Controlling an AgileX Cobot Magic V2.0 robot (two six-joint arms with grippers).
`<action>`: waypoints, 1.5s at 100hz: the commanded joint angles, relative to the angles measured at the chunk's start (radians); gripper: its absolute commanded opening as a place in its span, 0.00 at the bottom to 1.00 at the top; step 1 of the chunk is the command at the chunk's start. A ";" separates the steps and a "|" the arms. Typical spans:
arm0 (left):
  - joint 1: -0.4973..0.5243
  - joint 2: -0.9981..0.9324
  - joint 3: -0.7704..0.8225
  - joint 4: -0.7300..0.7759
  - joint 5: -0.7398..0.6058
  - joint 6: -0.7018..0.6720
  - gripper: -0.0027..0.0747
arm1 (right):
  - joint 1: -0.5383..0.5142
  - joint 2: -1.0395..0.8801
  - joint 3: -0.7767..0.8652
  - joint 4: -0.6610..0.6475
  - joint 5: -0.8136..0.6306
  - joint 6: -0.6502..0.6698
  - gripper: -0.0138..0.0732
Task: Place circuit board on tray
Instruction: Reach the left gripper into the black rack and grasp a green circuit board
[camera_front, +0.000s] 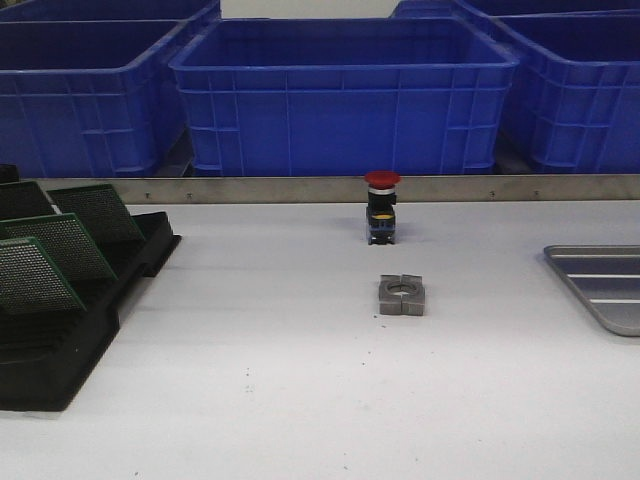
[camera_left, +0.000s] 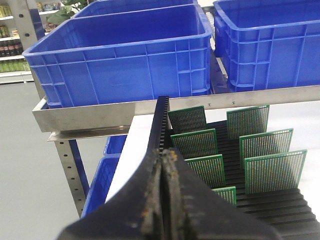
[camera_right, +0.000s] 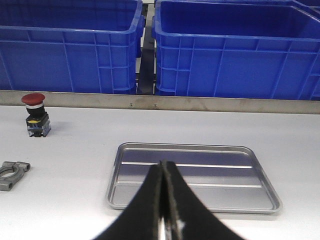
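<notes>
Both grippers, left (camera_left: 163, 165) and right (camera_right: 163, 172), closed on nothing; circuit boards (camera_front: 62, 243) upright in black rack (camera_front: 60, 370) far left, tray (camera_front: 605, 285) bare at right.

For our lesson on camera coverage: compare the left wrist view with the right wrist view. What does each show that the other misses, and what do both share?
Only the left wrist view shows the green circuit boards standing in the black slotted rack, with the left fingers pressed together in front of them.

Only the right wrist view shows the whole grey tray, with nothing on it, the red push button, the grey metal clamp and the closed right fingers.

Both show blue crates behind a metal rail and the white table.
</notes>
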 joint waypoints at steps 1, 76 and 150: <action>-0.001 -0.032 0.028 0.000 -0.090 -0.009 0.01 | -0.004 -0.020 0.001 -0.015 -0.072 -0.002 0.09; -0.001 0.039 -0.198 -0.072 0.123 -0.012 0.01 | -0.004 -0.020 0.001 -0.015 -0.072 -0.002 0.09; -0.001 0.711 -0.704 -0.435 0.522 0.609 0.28 | -0.004 -0.020 0.001 -0.015 -0.071 -0.002 0.09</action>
